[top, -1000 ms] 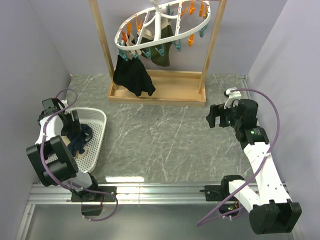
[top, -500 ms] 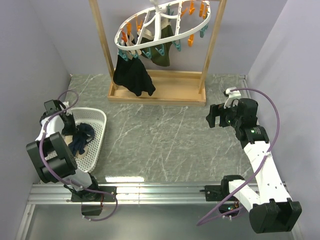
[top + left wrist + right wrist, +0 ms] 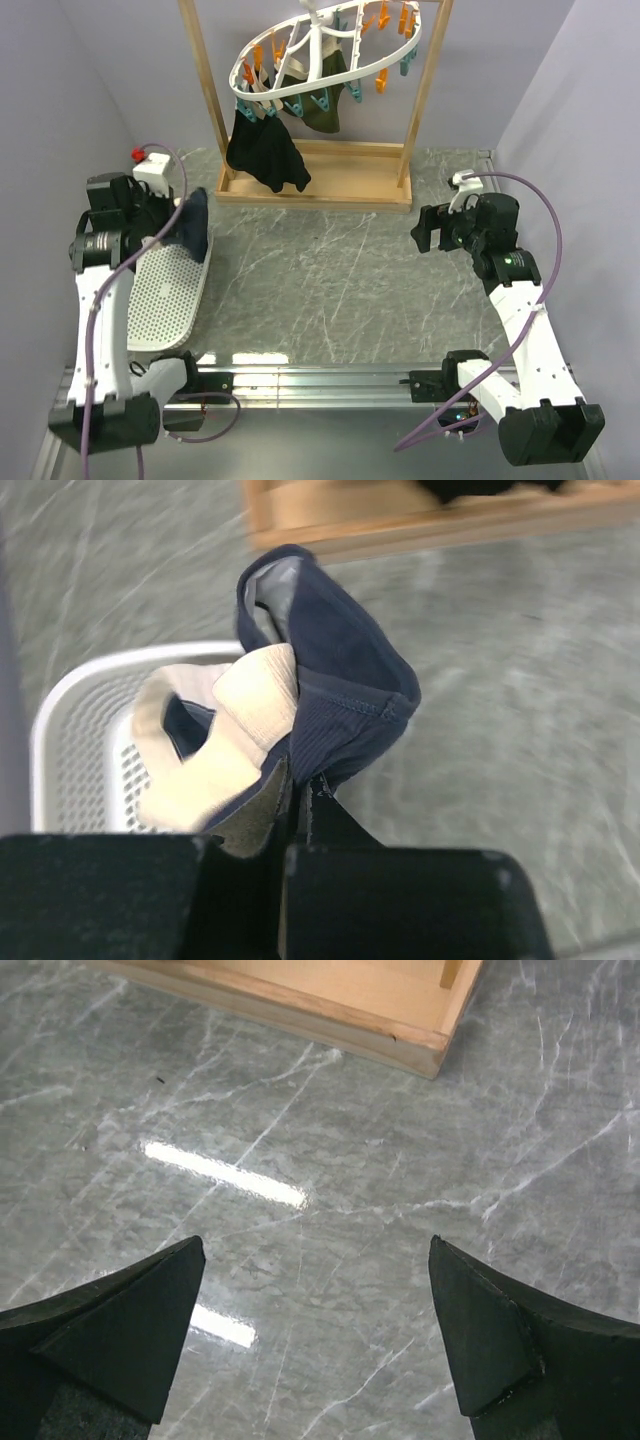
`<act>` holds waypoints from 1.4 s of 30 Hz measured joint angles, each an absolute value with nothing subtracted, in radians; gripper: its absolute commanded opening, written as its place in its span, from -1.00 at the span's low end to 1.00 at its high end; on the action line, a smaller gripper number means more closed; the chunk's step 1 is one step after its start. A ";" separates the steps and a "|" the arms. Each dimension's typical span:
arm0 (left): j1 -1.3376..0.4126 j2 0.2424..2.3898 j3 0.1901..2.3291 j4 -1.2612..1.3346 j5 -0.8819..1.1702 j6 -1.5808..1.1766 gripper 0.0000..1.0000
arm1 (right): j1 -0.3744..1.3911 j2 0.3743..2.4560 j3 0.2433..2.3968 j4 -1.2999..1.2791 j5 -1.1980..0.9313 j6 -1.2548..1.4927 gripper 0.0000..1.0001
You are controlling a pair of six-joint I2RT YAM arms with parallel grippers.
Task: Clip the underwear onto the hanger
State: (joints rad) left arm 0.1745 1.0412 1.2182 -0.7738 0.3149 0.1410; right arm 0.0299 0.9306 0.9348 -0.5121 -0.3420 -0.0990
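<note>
Near left edge of the table (image 3: 330,285): white basket (image 3: 165,300). Over its far end — left gripper (image 3: 300,790), pinched tight on the navy underwear (image 3: 340,670), which hangs bunched. Right edge: right gripper (image 3: 316,1245), jaws spread wide over the marble. Far edge — hanger (image 3: 318,48), hung in the wooden frame stand (image 3: 310,185).

Bright even light; glare streaks the table (image 3: 225,1175); left wrist view blurred
</note>
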 measured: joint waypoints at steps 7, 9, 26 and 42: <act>-0.018 0.958 1.322 -0.911 0.484 0.220 -0.99 | 0.030 0.950 0.994 -0.556 -0.386 -0.104 0.98; -0.081 0.960 1.314 -0.925 0.515 0.229 -0.99 | 0.030 0.960 1.007 -0.572 -0.398 -0.108 0.96; -0.649 1.204 1.225 -0.646 0.289 0.137 -0.99 | 0.030 0.984 1.046 -0.693 -0.428 -0.148 0.89; -0.853 1.290 1.266 -0.353 -0.439 0.283 -0.99 | 0.030 1.032 1.072 -0.708 -0.412 -0.151 0.87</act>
